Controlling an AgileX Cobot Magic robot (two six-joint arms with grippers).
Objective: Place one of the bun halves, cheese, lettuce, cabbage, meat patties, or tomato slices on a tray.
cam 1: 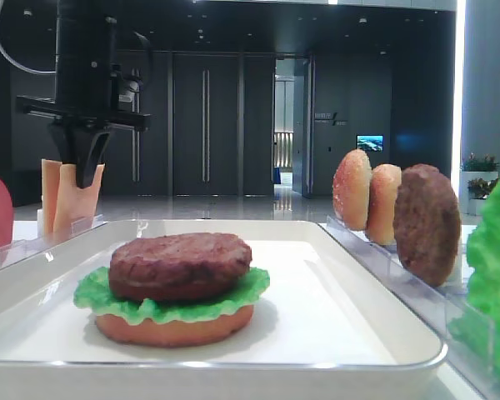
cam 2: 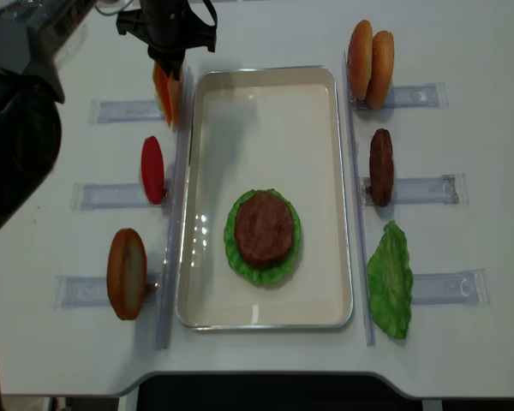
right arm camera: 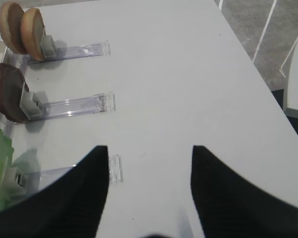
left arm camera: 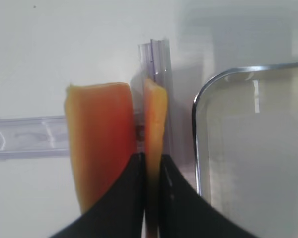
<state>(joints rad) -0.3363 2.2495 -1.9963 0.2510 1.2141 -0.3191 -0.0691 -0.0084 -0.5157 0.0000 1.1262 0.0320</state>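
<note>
Orange cheese [left arm camera: 155,114] pinched edge-on in my left gripper [left arm camera: 151,173], upper left of the overhead view, upright in its clear rack [left arm camera: 158,54] so I can lift it straight out. The tray [cam 2: 265,94] lies just beside, its patty [cam 2: 263,228] bare on top. My right gripper [right arm camera: 149,168] hangs open, empty, over the white surface [right arm camera: 188,74].

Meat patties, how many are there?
2. One meat patty lies on the lettuce in the tray; the other patty stands upright in a holder right of the tray. None seem hidden.
</note>
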